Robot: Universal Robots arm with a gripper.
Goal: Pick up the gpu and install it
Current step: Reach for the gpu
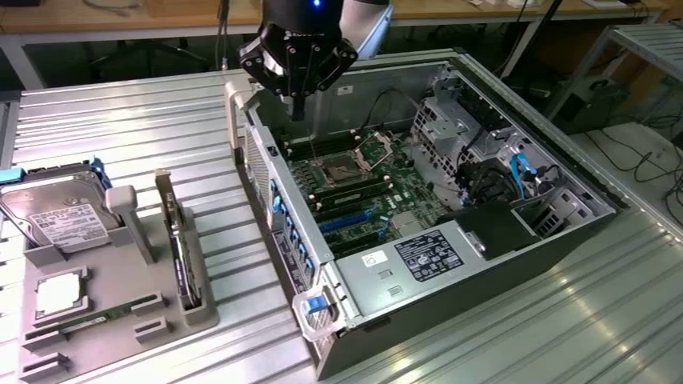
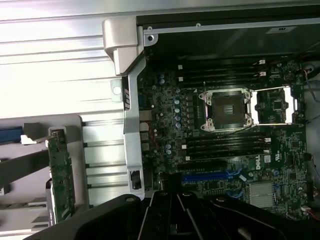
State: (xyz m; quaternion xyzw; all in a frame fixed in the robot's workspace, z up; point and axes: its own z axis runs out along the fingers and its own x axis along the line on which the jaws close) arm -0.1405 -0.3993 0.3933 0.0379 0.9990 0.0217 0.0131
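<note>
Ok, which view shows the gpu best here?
The exterior view: the gpu stands on edge in the grey holder, its full length visible and untouched. The wrist view catches its green face from above, beside the open case.

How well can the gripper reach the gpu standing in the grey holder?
Probably yes: the gpu stands on edge with nothing over it, and the shut gripper hangs over the open case beside it.

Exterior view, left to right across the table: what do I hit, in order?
hard drive → gpu, standing on edge → computer case, open
</note>
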